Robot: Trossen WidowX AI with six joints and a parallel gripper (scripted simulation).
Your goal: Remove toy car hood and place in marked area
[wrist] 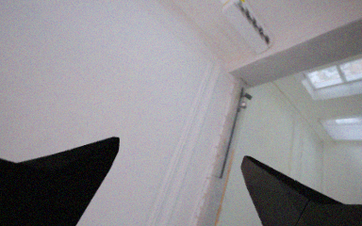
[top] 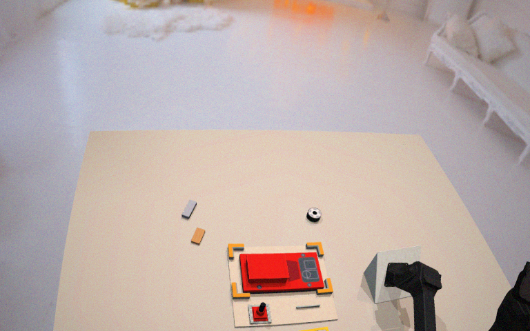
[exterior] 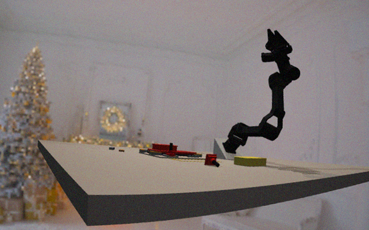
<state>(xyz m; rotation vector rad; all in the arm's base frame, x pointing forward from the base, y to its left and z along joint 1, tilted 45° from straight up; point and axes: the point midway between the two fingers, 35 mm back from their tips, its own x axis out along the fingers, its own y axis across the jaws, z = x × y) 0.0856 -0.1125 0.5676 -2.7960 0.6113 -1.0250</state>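
Observation:
The red toy car (top: pixel 250 287) (exterior: pixel 162 151) sits between orange corner brackets; a grey panel with drawn outlines shows uncovered at its right end. A red piece with a black knob (exterior: pixel 210 159), apparently the hood, is off the car, tilted with its knob toward the exterior camera. The yellow outline of the marked area (top: pixel 318 329) is mostly cut off at the bottom of the top view. I cannot tell whether the red piece is inside it. My gripper (exterior: pixel 272 30) (wrist: pixel 182 153) is open and empty, high above the table and far from the hood.
A red base with a black post (top: pixel 261 307) and a thin rod (top: pixel 308 306) lie before the car. A grey wedge (top: pixel 398 269) is right of it, a round disc (top: pixel 314 214) behind, two small blocks (top: pixel 189 209) to the left. A yellow block (exterior: pixel 249 161) stands at right.

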